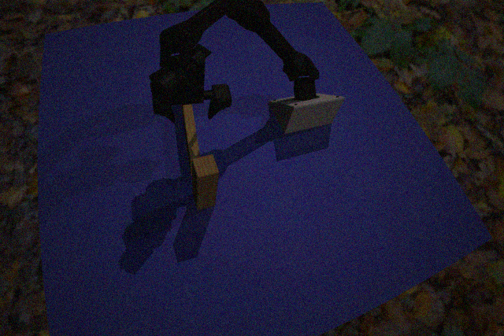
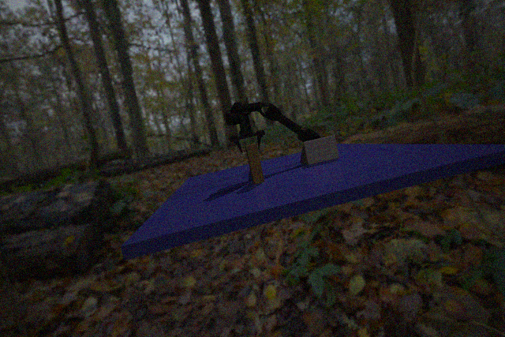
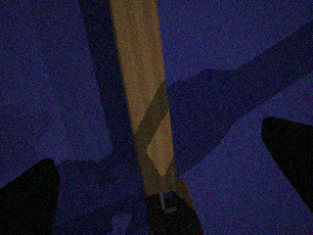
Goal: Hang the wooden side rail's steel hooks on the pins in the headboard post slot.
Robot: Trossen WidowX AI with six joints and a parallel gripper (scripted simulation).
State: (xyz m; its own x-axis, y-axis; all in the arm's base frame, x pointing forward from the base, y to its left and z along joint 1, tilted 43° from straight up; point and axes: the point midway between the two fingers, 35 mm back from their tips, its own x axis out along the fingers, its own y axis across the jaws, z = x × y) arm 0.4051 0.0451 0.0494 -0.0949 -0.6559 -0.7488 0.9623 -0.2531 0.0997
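The wooden side rail runs back from the upright headboard post. Its near end is close against the post. In the wrist view a grey hook shows at that end against a dark area. The second hook and the pins cannot be made out, so I cannot tell whether the hooks sit on the pins. The rail's far end is hidden behind the gripper or out of view. My gripper is open and empty, above the rail, with its fingers apart on either side of it in the wrist view.
The arm's base stands on a pale wedge-shaped block, to the right of the post and rail. The blue table top carries the dark shadows of the arm and post. Leafy ground lies beyond its edges.
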